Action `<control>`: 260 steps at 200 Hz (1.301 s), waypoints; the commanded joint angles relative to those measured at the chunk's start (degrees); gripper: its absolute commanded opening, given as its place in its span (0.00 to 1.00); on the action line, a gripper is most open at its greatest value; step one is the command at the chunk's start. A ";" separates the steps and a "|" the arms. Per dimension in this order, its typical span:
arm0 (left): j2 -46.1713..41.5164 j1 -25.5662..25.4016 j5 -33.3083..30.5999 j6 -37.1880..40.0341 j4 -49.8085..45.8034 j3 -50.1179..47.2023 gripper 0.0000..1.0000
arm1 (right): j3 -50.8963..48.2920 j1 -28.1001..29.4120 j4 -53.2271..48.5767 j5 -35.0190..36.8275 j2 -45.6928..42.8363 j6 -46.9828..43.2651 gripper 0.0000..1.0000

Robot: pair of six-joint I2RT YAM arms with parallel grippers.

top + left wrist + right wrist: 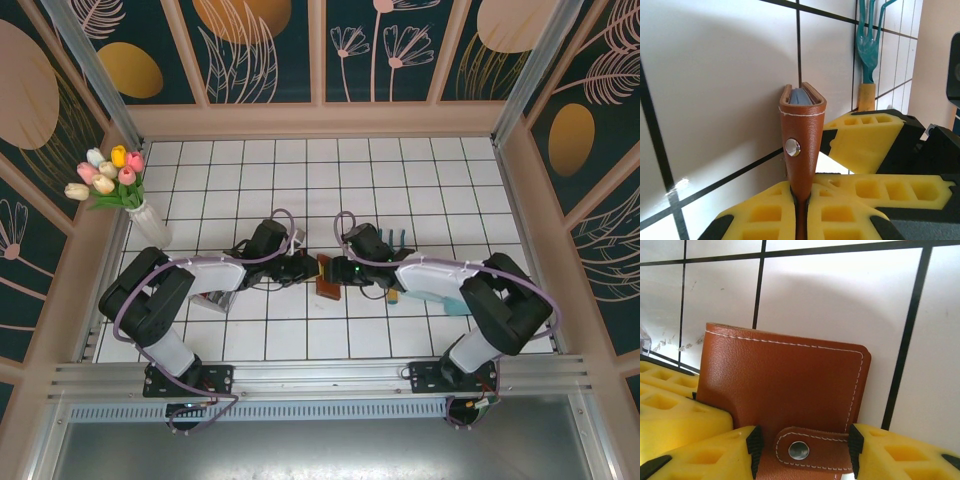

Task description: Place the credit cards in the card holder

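Left pincer (pixel 800 202) clamped the card holder (pixel 801 125) edge-up; right pincer (pixel 805 440) straddled its clasp tab (pixel 815 460), grip unclear. A steady hold and square tab pull seemed wise.

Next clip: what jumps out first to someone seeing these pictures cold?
The brown card holder at mid-table draws the eye. The left hand pinches it edge-on, what looks like a grey card showing in its fold, while the right hand has its fingers either side of the clasp tab. Pastel tulips stand at the table's left edge.
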 commanded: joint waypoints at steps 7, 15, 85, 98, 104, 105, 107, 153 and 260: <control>-0.78 -0.34 0.96 -1.04 3.91 0.04 0.08 | 1.89 2.43 -2.89 0.96 2.11 -1.85 0.53; -0.96 -0.34 0.98 -1.03 3.94 -0.12 0.08 | 2.29 3.01 -4.28 3.24 2.17 -1.53 0.53; -3.99 -0.34 -3.18 0.40 -0.74 -2.02 0.06 | 0.96 1.56 -16.94 22.99 -0.12 0.59 0.19; -4.15 -0.35 -3.58 0.37 -0.91 -2.54 0.06 | -0.25 -0.15 -17.41 23.34 -2.63 0.26 0.12; -4.09 -0.35 -3.64 0.49 -1.06 -2.74 0.05 | -0.73 -1.17 -17.34 22.98 -3.93 -0.05 0.12; -4.07 -0.34 -3.65 0.47 -1.05 -2.75 0.05 | -0.77 -1.29 -17.33 22.88 -4.16 -0.08 0.12; -4.06 -0.38 -3.72 0.47 -1.09 -2.77 0.05 | -0.84 -1.60 -17.33 22.71 -4.58 -0.24 0.12; -3.58 -0.34 -3.70 0.79 -1.02 -2.71 0.06 | -0.72 -4.89 -13.64 10.62 -11.99 -2.43 0.31; -3.87 -0.34 -4.77 0.61 -2.08 -2.62 0.10 | 3.69 -0.63 -13.21 6.71 -0.39 -0.43 0.44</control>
